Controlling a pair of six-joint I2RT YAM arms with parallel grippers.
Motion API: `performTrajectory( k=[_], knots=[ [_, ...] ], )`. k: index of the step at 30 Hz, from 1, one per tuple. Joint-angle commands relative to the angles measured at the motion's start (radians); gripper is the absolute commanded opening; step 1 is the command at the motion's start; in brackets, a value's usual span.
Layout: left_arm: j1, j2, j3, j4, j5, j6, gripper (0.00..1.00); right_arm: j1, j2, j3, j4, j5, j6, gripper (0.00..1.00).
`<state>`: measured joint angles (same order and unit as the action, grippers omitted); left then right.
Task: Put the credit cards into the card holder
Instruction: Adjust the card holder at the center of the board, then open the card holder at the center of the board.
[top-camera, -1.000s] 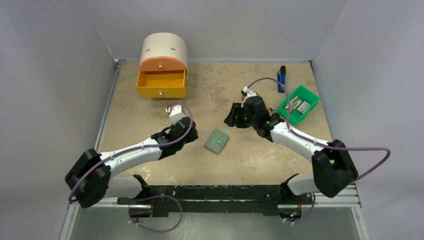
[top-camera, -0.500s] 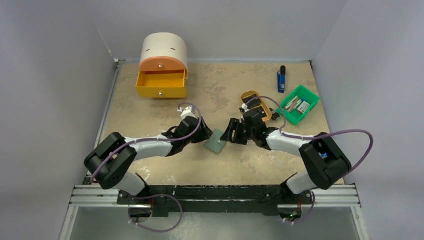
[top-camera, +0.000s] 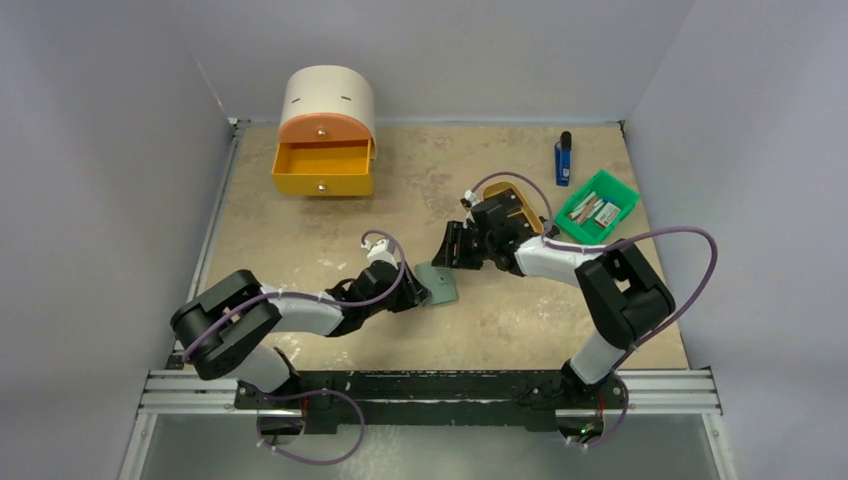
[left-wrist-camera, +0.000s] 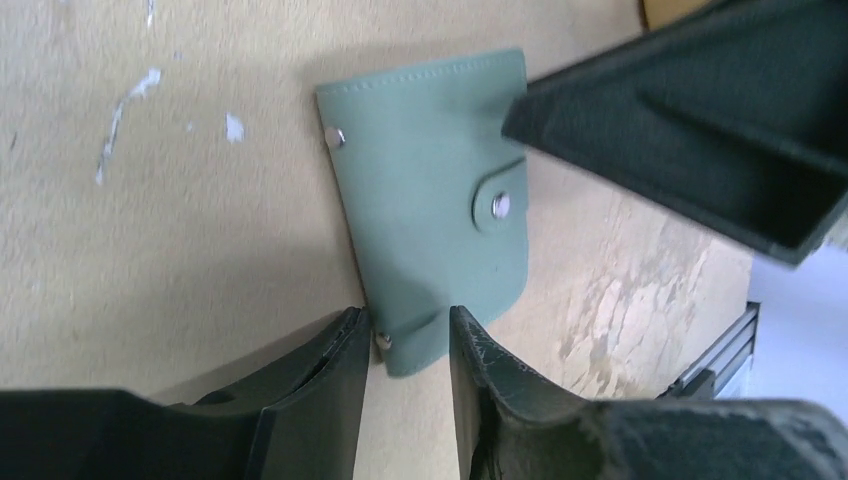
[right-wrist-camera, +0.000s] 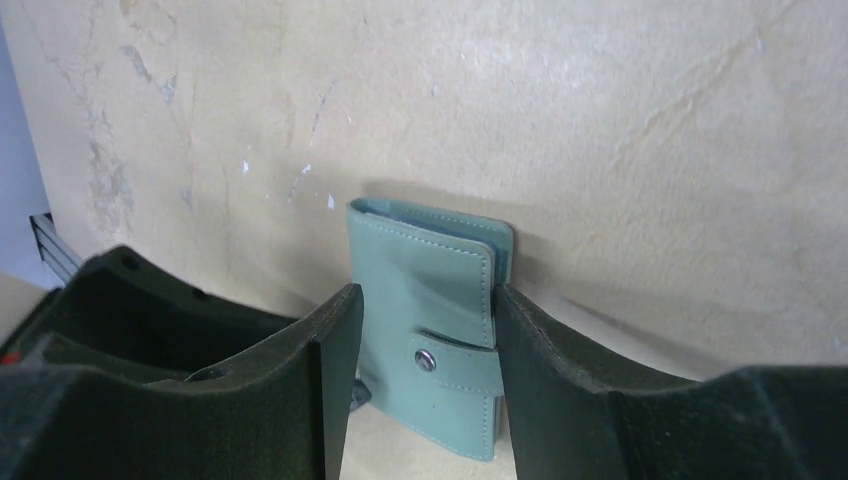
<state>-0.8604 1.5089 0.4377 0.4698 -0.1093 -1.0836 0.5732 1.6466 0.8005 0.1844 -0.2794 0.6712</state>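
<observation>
1. Card holder (top-camera: 437, 285) is seen lying flat on the table (top-camera: 300, 230), snapped shut, between both claws.
2. Left claw (left-wrist-camera: 405, 315) is held narrowly parted astride its near corner.
3. Right claw (right-wrist-camera: 425, 295) is spread wider, with its sides flanked; contact cannot be judged.

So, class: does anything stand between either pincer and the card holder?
Nothing visible does. The card holder lies flat on the table. The left pincer straddles one corner, and the right pincer faces the opposite end. Its own snap tab is fastened, keeping it folded shut.

Overview above; wrist cameras near card holder (left-wrist-camera: 430, 220)
</observation>
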Motion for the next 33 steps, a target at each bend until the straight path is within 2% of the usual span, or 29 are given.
performTrajectory(
  k=[1, 6, 11, 13, 17, 20, 27, 33],
  knots=[
    [-0.028, -0.087, -0.015, -0.052, -0.072, -0.016, 0.34, 0.002, 0.019, 0.102, -0.093, 0.031, -0.103, 0.54],
    [-0.029, -0.239, -0.011, -0.244, -0.208, -0.001, 0.33, 0.004, -0.078, 0.1, -0.18, 0.191, -0.151, 0.58],
    [-0.027, -0.315, 0.032, -0.28, -0.247, 0.019, 0.34, 0.048, -0.178, 0.074, -0.23, 0.259, -0.209, 0.54],
    [-0.013, -0.28, 0.061, -0.236, -0.22, 0.021, 0.32, 0.081, -0.183, 0.076, -0.243, 0.276, -0.224, 0.51],
    [0.032, -0.149, 0.127, -0.106, -0.101, -0.006, 0.2, 0.111, -0.165, 0.075, -0.245, 0.278, -0.218, 0.45],
    [0.036, -0.054, 0.191, -0.081, -0.069, -0.004, 0.13, 0.128, -0.155, 0.073, -0.241, 0.278, -0.216, 0.44],
    [0.044, 0.087, 0.207, -0.038, -0.057, -0.039, 0.01, 0.177, -0.115, 0.096, -0.266, 0.314, -0.229, 0.42],
    [0.049, 0.129, 0.173, -0.046, -0.1, -0.074, 0.0, 0.209, -0.072, 0.12, -0.29, 0.378, -0.234, 0.43]
  ],
)
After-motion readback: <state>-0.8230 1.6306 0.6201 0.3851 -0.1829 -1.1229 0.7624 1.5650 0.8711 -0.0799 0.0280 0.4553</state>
